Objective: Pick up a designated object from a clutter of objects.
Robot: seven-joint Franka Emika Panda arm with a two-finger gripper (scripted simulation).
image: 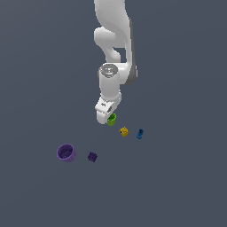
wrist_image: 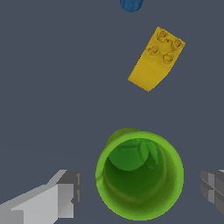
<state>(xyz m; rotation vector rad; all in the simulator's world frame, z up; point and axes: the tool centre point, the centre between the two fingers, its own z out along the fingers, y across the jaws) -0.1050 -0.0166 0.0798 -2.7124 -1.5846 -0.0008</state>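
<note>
There are two cups: one small lime-green cup (image: 111, 119) and one larger purple cup (image: 66, 153). There are two studded blocks: one yellow block (image: 123, 131) and one dark purple block (image: 92, 156). There is one blue piece (image: 140, 133). This makes five small items in total on the floor. There is one robot arm (image: 114, 48), and it carries one gripper (image: 106, 116) with two fingers (wrist_image: 65, 192).

Exterior view looks down from afar; wrist view hovers close above green cup (wrist_image: 139, 175).
</note>
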